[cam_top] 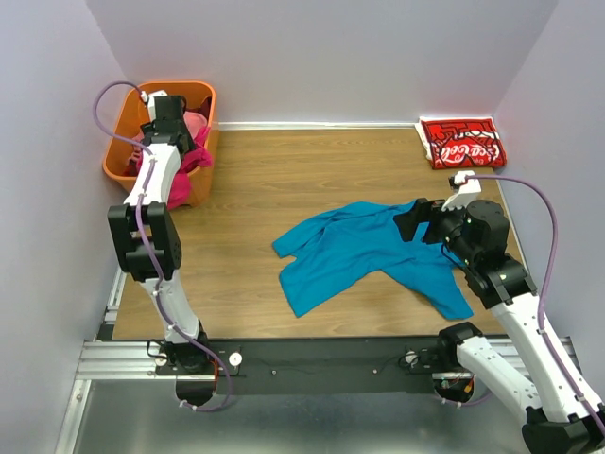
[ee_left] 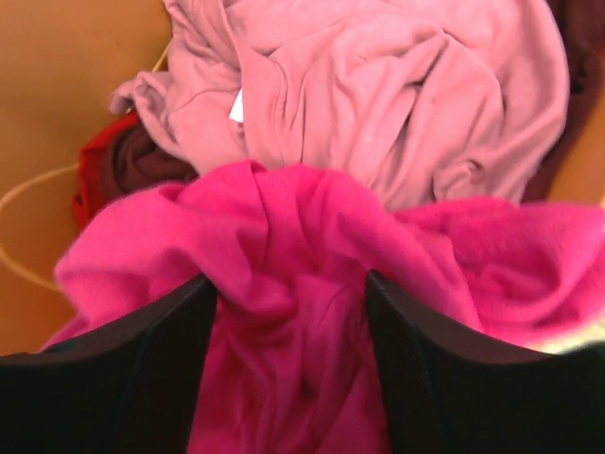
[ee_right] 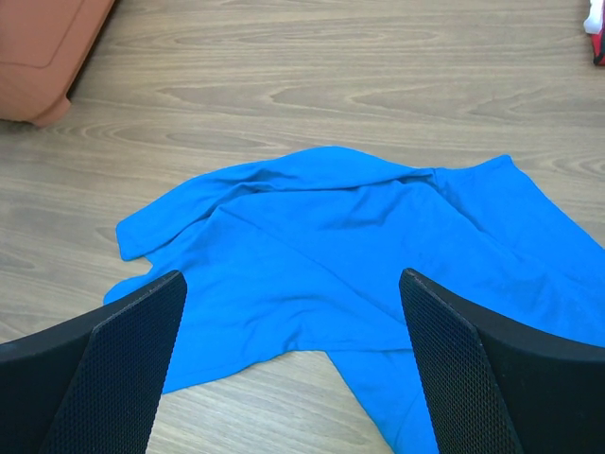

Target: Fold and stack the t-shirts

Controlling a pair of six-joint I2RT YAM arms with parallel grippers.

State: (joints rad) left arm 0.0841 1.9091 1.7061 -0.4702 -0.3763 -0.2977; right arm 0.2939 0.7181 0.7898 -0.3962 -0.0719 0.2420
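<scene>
A magenta-pink t-shirt lies crumpled in the orange basket and hangs over its near side. My left gripper reaches down into the basket. In the left wrist view it is open, and a raised fold of the magenta shirt fills the gap between its jaws. A plain teal-blue t-shirt lies spread and wrinkled in the middle of the table. My right gripper hovers open and empty over its right part, apart from the cloth. The red Coca-Cola t-shirt lies folded at the back right corner.
The orange plastic basket stands at the back left against the wall. It also holds a pale pink garment and a dark red one. Pale grey walls close in three sides. The basket's corner shows in the right wrist view.
</scene>
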